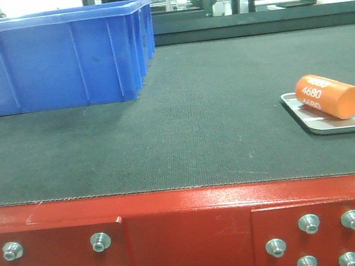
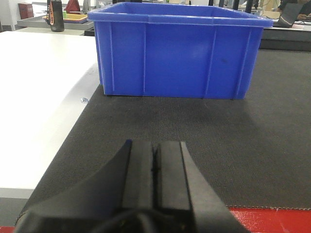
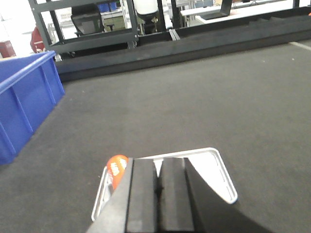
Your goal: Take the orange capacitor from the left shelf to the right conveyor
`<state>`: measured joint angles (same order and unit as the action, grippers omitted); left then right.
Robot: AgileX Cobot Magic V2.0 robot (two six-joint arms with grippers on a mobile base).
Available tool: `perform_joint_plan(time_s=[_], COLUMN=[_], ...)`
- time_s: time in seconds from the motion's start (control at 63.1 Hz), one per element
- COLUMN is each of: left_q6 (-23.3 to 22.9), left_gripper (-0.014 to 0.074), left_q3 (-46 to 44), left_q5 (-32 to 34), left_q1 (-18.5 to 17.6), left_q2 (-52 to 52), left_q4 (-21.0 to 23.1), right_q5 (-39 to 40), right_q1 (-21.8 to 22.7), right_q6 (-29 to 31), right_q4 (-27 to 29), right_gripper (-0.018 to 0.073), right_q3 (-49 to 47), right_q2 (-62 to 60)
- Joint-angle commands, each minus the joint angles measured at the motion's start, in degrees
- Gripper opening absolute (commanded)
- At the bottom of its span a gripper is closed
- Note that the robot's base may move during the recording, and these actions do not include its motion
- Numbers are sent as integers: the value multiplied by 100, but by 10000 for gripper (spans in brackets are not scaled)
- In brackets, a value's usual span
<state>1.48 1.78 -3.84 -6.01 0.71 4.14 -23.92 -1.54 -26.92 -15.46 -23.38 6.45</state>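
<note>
The orange capacitor [image 1: 328, 96] with white "4680" print lies on its side in a shallow silver tray [image 1: 328, 126] at the right of the conveyor's dark grey belt [image 1: 195, 119], behind the red bolted frame [image 1: 187, 232]. In the right wrist view my right gripper [image 3: 158, 162] is shut and empty, just above the tray [image 3: 221, 170]; the capacitor [image 3: 116, 170] peeks out left of the fingers. My left gripper [image 2: 154, 145] is shut and empty, low over the belt's near edge. The left shelf is out of view.
A deep blue plastic bin [image 1: 63, 56] stands on the belt at the back left, straight ahead of my left gripper [image 2: 180, 53]. A white table [image 2: 39, 97] borders the belt's left side. A dark rack [image 3: 97, 29] stands beyond the belt's far edge.
</note>
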Motion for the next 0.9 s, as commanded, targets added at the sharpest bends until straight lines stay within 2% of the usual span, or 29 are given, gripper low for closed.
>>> perform_joint_plan(time_s=[0.0,0.063,0.19,0.254,0.285,0.412,0.602,0.745,0.888], left_q6=[-8,-8,-8,-8,-8,-8,-8,-8,-8], left_gripper=[-127,-127,-127,-127,-127,-127,-127,-127,-127], left_q3=[-27,-27,-27,-27,-27,-27,-27,-27,-27], left_q5=[488,488,488,488,488,488,488,488,488], left_q1=[13,13,13,13,13,13,13,13,13], left_q2=[65,65,65,65,65,65,54,54,54], left_q4=[10,10,10,10,10,10,10,10,10], right_q5=[773,937,1003,1084,1144,1467,2120,3231,3079], right_q1=[-11,-11,0,0,1,173,642,668,668], right_q6=[261,971,2692,3323,3447,3377,2794,2603,2692], right_q4=[-9,347,1728,2160,2238,2245,2251,2256,2256], right_gripper=[55,55,55,55,55,55,55,55,55], right_q3=[-73,11,135,254,320,811,1677,2480,2470], right_q2=[58,58,58,41,7,-417,-776,-782,-782])
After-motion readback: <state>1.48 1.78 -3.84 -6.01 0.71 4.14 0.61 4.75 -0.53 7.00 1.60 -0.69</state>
